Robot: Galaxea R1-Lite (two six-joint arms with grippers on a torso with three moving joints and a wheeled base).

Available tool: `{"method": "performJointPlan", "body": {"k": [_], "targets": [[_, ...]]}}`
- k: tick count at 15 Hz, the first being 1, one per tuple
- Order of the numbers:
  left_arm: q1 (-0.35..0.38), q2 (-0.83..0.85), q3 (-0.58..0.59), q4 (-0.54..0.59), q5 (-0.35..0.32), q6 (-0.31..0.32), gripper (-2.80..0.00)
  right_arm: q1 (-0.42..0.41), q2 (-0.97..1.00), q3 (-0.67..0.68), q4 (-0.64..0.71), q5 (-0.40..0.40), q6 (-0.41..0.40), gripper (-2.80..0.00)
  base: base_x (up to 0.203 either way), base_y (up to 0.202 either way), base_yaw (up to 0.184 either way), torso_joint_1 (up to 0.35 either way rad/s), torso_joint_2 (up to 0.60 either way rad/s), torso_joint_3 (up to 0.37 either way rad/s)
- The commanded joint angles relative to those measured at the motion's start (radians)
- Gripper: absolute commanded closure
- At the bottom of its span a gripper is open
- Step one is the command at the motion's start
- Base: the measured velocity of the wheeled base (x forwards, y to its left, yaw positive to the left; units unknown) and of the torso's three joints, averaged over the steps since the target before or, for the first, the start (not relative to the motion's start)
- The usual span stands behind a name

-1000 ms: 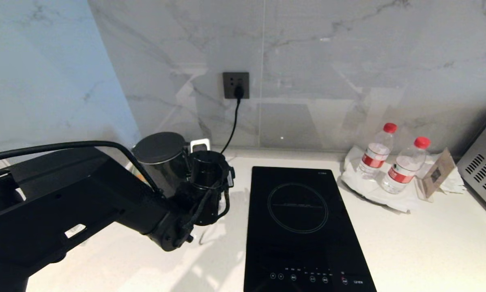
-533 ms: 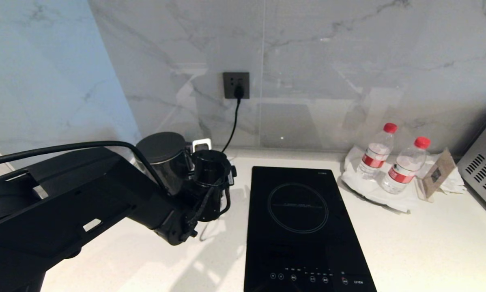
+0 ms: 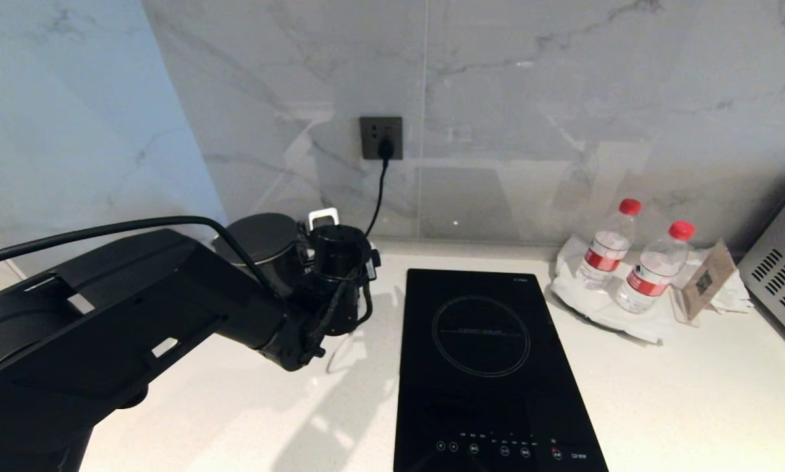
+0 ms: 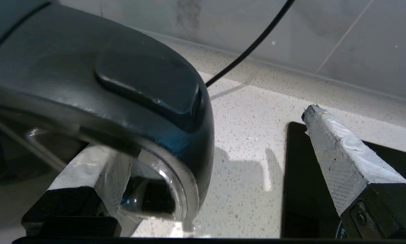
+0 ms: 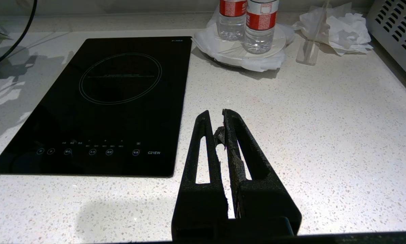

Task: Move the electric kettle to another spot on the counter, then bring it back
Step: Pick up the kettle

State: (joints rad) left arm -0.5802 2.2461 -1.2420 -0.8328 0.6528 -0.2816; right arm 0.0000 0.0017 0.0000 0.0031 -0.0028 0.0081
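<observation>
Kettle stood at left of centre in the head view, on the worktop near the back wall, left of the hob. Left gripper at its handle: jaws spread wide, one finger inside the loop, the other well clear. Right gripper hung above the worktop beside the hob, jaws pressed together, holding nothing.

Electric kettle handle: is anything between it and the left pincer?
Nothing visible. The open left pincer already straddles the electric kettle's handle: one finger inside the loop, the other finger outside.
</observation>
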Motion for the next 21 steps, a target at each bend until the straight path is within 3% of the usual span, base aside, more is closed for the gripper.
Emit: {"method": "performJointPlan", "body": {"k": [1, 16, 17, 21], "targets": [[0.005, 0.018, -0.010, -0.006, 0.005, -0.002, -2.80, 0.000, 0.000, 0.000, 0.000, 0.000, 0.000, 0.00, 0.000, 0.000, 0.000, 0.000, 0.00, 0.000], [0.049, 0.017, -0.036, -0.011, 0.010, 0.007, -2.80, 0.000, 0.000, 0.000, 0.000, 0.000, 0.000, 0.00, 0.000, 0.000, 0.000, 0.000, 0.00, 0.000], [0.048, 0.017, -0.033, -0.011, 0.010, 0.007, 0.00, 0.000, 0.000, 0.000, 0.000, 0.000, 0.000, 0.00, 0.000, 0.000, 0.000, 0.000, 0.00, 0.000], [0.049, 0.017, -0.028, -0.011, 0.010, 0.007, 0.00, 0.000, 0.000, 0.000, 0.000, 0.000, 0.000, 0.00, 0.000, 0.000, 0.000, 0.000, 0.00, 0.000]]}}
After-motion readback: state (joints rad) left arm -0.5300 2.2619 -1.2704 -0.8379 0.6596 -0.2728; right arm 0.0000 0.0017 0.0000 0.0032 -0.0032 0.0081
